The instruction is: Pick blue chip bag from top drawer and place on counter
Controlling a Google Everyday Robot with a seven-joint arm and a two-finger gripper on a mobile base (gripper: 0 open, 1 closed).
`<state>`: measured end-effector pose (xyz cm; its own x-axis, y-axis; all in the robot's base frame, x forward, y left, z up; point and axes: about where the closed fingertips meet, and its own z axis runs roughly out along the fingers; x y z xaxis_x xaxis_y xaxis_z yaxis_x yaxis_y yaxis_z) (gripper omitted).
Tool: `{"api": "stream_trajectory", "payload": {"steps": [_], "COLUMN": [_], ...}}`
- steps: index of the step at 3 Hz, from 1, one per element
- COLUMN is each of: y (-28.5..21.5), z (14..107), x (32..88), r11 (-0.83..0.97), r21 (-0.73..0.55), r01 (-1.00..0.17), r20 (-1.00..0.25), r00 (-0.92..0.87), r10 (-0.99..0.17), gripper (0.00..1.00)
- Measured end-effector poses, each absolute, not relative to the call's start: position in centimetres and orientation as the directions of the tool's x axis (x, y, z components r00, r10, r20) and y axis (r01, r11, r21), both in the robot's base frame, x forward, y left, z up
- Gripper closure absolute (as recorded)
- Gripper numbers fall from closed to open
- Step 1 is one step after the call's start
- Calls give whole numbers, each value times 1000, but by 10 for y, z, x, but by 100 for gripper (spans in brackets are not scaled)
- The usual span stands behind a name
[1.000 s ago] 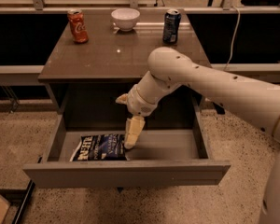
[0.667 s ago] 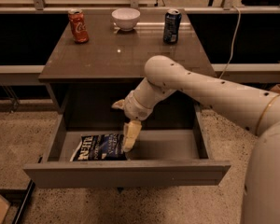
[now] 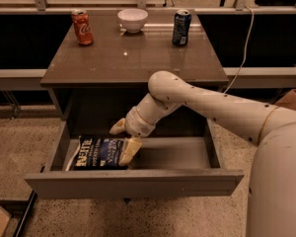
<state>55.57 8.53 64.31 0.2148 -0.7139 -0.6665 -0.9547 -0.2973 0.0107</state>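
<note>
Lying flat at the lower left, inside the open top drawer (image 3: 133, 184): one blue chip bag (image 3: 99, 153), crinkled dark blue, with white block lettering.
Fingers apart, the gripper (image 3: 124, 138) hangs over the bag's right end, lower finger overlapping it. On the counter (image 3: 133, 58), upper centre: one red can (image 3: 82, 27), one dark blue can (image 3: 181, 27), one white bowl (image 3: 132, 19).

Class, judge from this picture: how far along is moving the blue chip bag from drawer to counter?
Done: the top drawer is open. In hand: the gripper, open, is inside it at the right end of the blue chip bag, which lies flat. Left: grasp, lift, place on the counter.
</note>
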Motion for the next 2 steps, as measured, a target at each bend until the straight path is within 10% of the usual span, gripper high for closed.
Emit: {"api": "stream_trajectory", "payload": {"steps": [2], "y": [92], "z": [636], "x": [538], "r11": [-314], "r21": [55], "r01": [-948], "r20": [-699], "r00": [188], "r10": [-690], "gripper": [73]}}
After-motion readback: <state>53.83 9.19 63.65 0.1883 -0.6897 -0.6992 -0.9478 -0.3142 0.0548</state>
